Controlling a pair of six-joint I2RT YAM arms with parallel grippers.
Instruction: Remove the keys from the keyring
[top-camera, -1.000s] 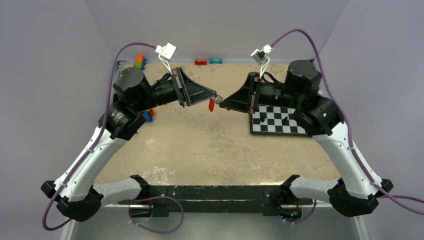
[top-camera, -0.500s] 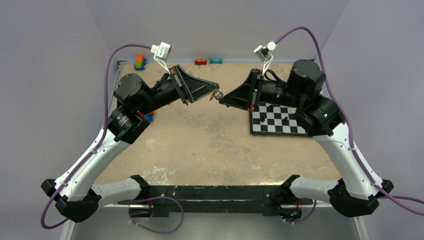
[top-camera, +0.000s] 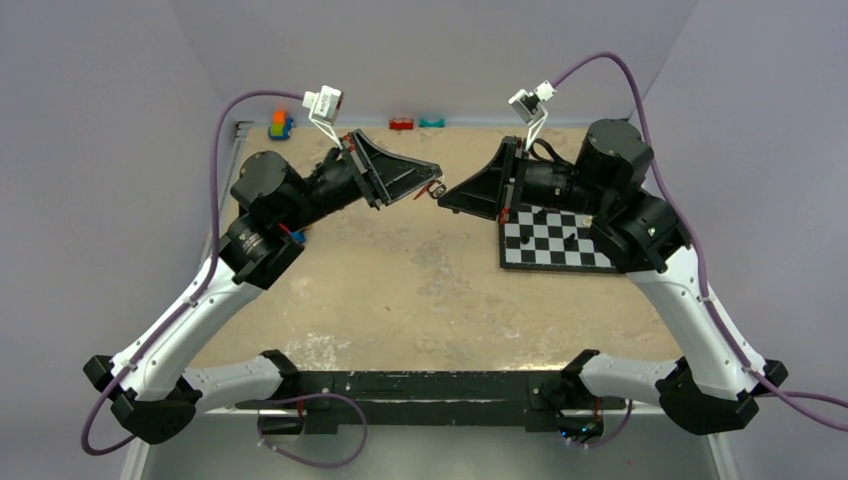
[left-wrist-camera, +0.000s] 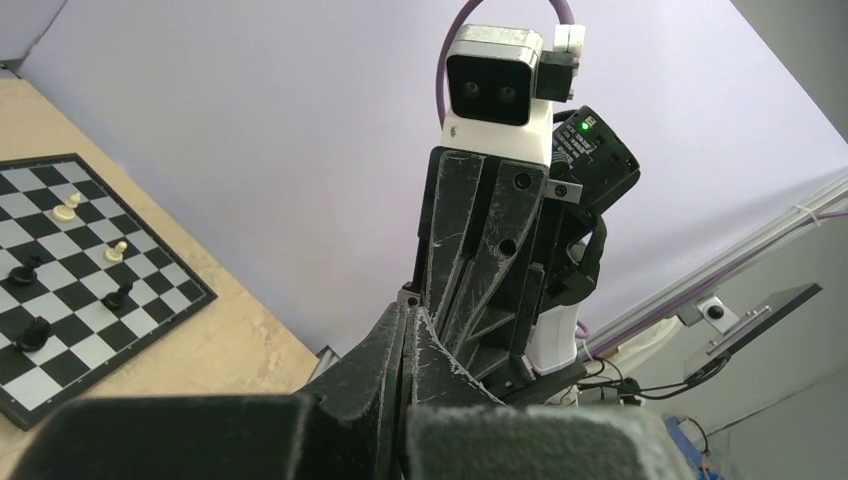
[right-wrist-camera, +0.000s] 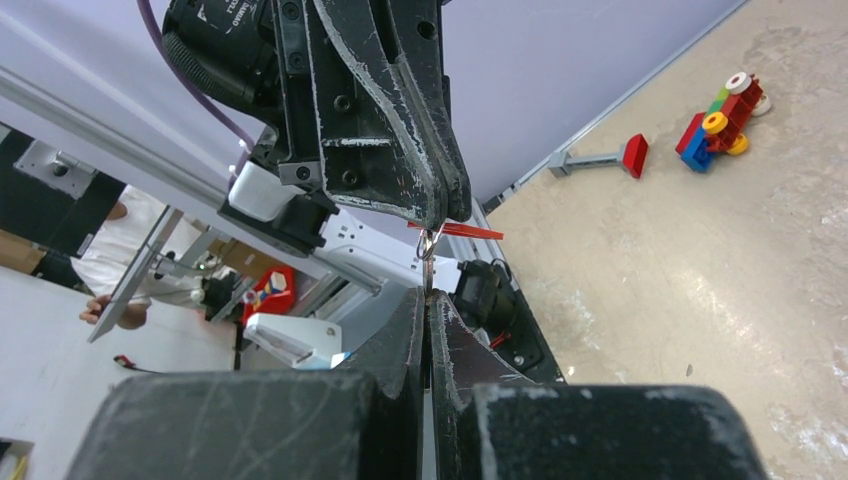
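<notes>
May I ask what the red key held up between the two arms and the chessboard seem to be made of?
Key: the red part looks like thin, matte plastic, evenly coloured; the small silvery bit beside it glints like metal. Chessboard: a flat, stiff board with a matte black rim and printed-looking squares; whether it is wood, card or plastic I cannot tell.

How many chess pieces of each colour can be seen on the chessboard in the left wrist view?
white chess pieces: 2
black chess pieces: 3
Total: 5
</notes>
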